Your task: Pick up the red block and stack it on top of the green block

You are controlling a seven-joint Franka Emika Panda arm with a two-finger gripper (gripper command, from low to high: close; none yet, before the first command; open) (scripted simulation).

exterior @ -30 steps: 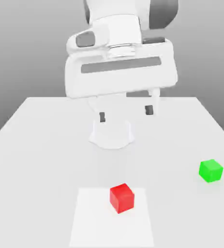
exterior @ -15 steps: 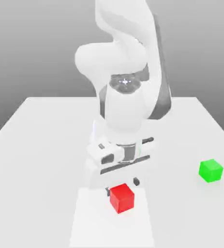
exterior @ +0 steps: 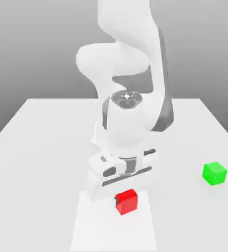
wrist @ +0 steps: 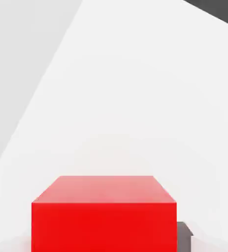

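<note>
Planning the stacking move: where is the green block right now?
In the exterior view the green block sits alone on the white table at the exterior view's right, well apart from the red block under the gripper.

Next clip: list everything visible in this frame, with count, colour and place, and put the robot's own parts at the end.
red block: one, red, on the pale square patch near the front of the table, directly under the hand.
green block: one, green, on the table toward the exterior view's right, standing apart from the red block.
square patch: one, lighter white, on the table's front middle.
table: one, white, spanning the scene.
arm: one, white with grey parts, bent down over the table's middle.
hand: one, white, lowered onto the red block; a dark fingertip shows at the block's edge.
</note>
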